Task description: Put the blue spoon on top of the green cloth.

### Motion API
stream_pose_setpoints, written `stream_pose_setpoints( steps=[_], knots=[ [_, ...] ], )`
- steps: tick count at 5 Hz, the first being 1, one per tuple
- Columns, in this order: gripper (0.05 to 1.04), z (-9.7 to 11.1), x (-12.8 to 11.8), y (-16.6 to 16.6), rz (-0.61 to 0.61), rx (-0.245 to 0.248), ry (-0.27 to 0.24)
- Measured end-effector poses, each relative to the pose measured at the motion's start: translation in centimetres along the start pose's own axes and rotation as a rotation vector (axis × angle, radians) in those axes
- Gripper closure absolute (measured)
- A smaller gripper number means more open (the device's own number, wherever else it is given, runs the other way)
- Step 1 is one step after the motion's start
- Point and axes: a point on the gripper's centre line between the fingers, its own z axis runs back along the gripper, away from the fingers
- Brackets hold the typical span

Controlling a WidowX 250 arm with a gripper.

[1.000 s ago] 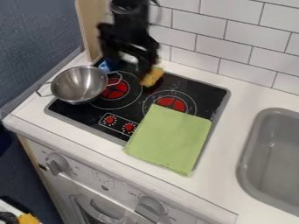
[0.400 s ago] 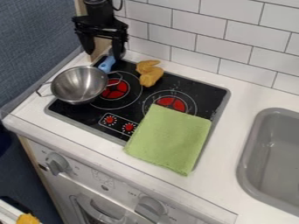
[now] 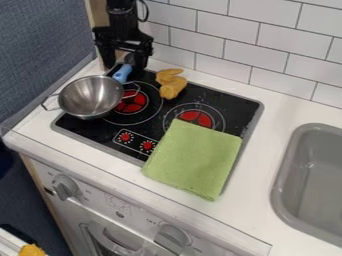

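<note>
Blue spoon (image 3: 122, 73) at back left of hob (image 3: 230, 107), beside metal pot (image 3: 90, 97), gripper (image 3: 125, 66) at spoon, jaws wide apart, nothing clamped, green cloth (image 3: 194, 157) over front-right corner.

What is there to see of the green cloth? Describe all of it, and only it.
The cloth is light green, soft-looking fabric, four-sided, lying flat and askew. It covers the near right part of the stove and runs over its front edge onto the white counter. Its far edge overlaps one burner; its left edge lies beside a red dial. Nothing rests on it.
</note>
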Motion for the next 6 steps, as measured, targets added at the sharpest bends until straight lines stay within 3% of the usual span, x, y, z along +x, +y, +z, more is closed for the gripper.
stream_pose_setpoints(
  steps=[1,3,4,5,6],
  knots=[
    [0.118,-1.4,-0.2,0.2,-0.008,0.003,0.036],
    [0.690,-1.5,-0.4,-0.3,-0.024,-0.015,0.032],
    [0.735,0.7,0.4,-1.1,-0.037,-0.019,-0.035],
    [0.735,5.9,2.4,-3.0,-0.037,-0.023,-0.176],
    [0.735,12.0,2.1,-6.6,-0.098,-0.082,-0.280]
  ],
)
